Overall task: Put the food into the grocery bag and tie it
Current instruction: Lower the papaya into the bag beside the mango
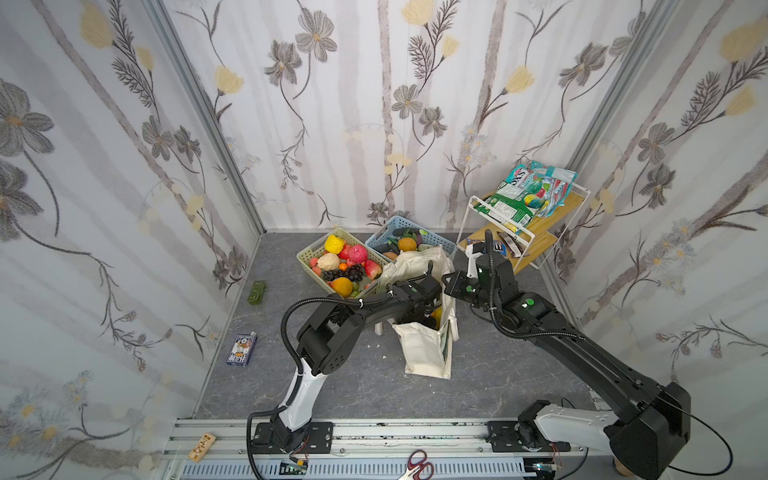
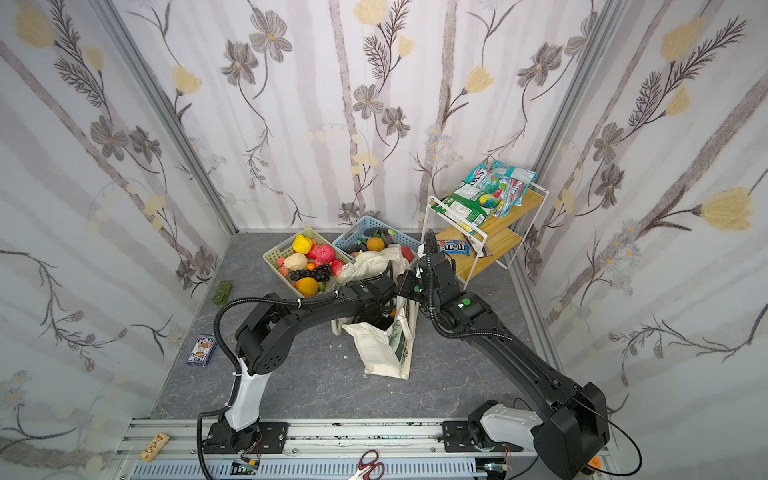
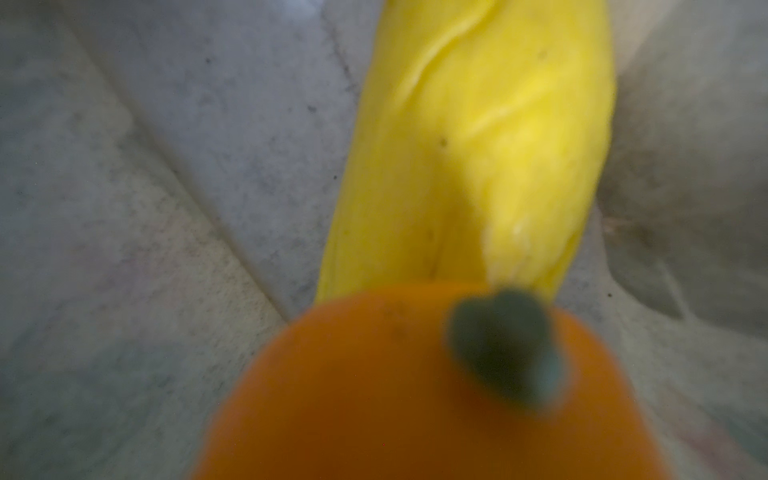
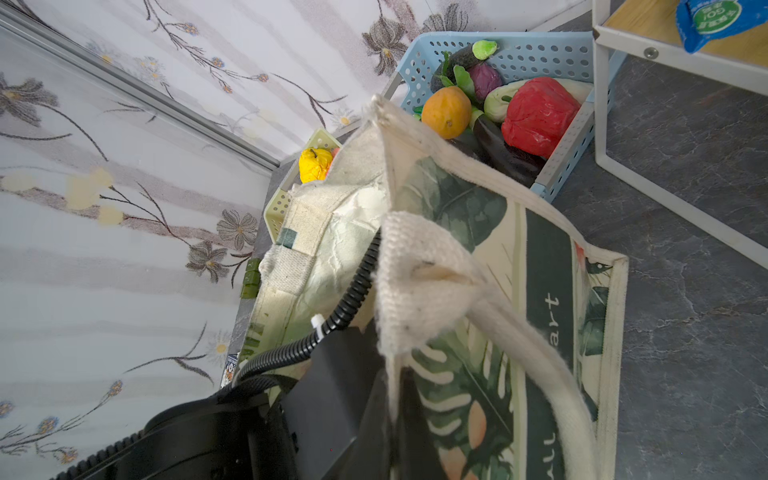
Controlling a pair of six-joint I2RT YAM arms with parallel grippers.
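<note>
Left gripper [image 1: 422,309] reaches inside the grocery bag [image 1: 428,353], an orange [image 3: 415,395] just below it, jaw state unclear; right gripper [image 1: 446,286], jaws together, sits at the bag's rim.

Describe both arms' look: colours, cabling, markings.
Left arm and right arm: boxy matte-black links, each with a white shell link just above the base. Black corrugated conduit runs outside along each, cinched with white zip ties. Round green stickers dot the black housings. Both are bolted on black plates to an aluminium rail.
</note>
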